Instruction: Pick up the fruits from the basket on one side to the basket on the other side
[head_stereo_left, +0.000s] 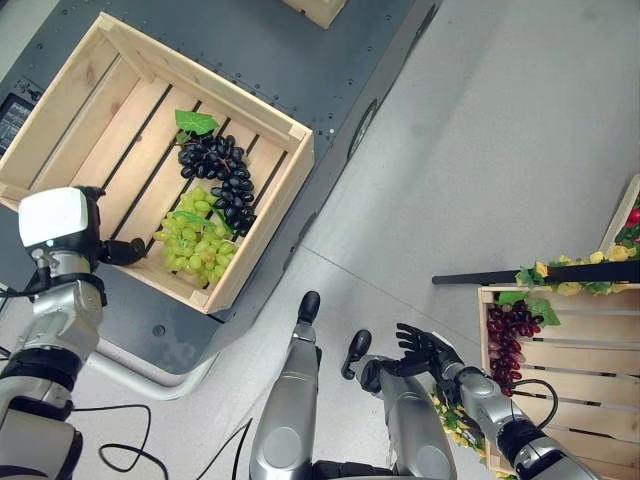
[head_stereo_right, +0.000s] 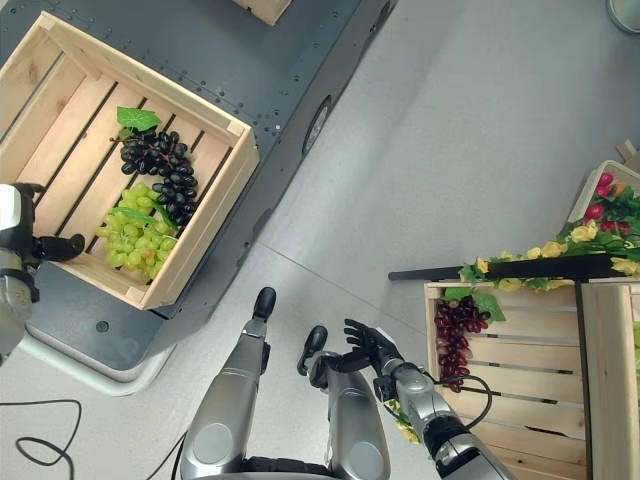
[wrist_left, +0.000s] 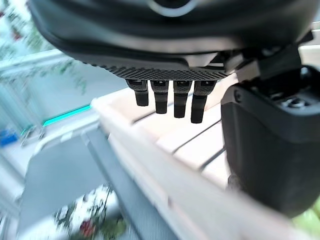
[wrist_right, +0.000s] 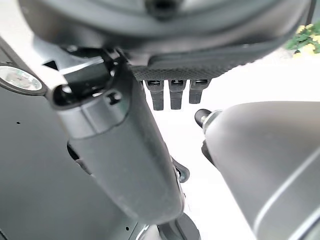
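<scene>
A pale wooden crate (head_stereo_left: 265, 215) stands on a dark platform at the left. In it lie a bunch of black grapes (head_stereo_left: 222, 175) with a green leaf and a bunch of green grapes (head_stereo_left: 198, 240). My left hand (head_stereo_left: 118, 250) hovers at this crate's near corner, fingers (wrist_left: 175, 102) straight over the rim, empty. A second crate (head_stereo_left: 570, 355) at the right holds a dark red bunch of grapes (head_stereo_left: 508, 340). My right hand (head_stereo_left: 425, 350) floats just left of that crate, fingers spread and holding nothing.
The dark platform (head_stereo_left: 300, 60) carries another crate (head_stereo_left: 318, 10) at the top edge. A garland of yellow flowers (head_stereo_left: 580, 262) on a dark bar (head_stereo_left: 500, 276) runs above the right crate. Grey floor (head_stereo_left: 480, 150) lies between the two crates.
</scene>
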